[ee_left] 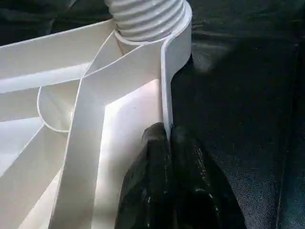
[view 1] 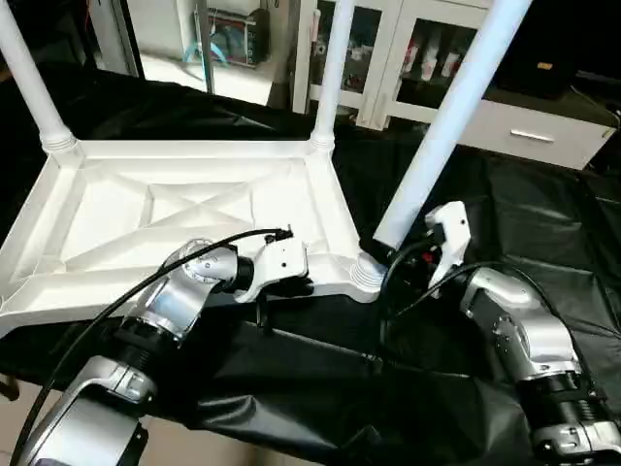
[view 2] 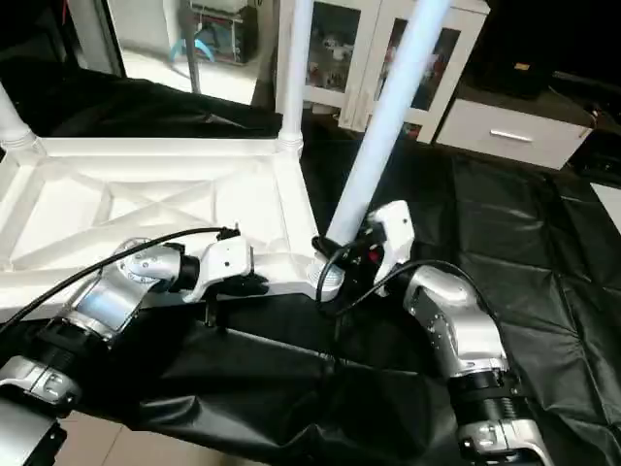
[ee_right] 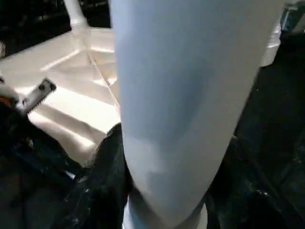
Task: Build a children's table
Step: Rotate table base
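Note:
The children's table lies upside down on black cloth, its white tabletop (view 1: 146, 209) showing the X-ribbed underside. Two legs stand upright in the far corner sockets, the far left leg (view 1: 29, 83) and the far right leg (view 1: 333, 68). A third leg (view 1: 441, 126) leans to the right, its ribbed end (view 1: 367, 274) seated in the near right socket. My right gripper (view 1: 385, 254) is shut on this leg just above the socket, with a black finger (ee_right: 102, 176) on each side. My left gripper (ee_left: 167, 138) is shut on the tabletop's near rim (ee_left: 167, 86), close to that same corner.
The black cloth (view 1: 524, 204) covers the work table out to its front edge (view 1: 291, 442). White glass-door cabinets (view 1: 388, 49) and a white drawer unit (view 1: 529, 131) stand behind. Black cables (view 1: 126, 291) run along my left forearm.

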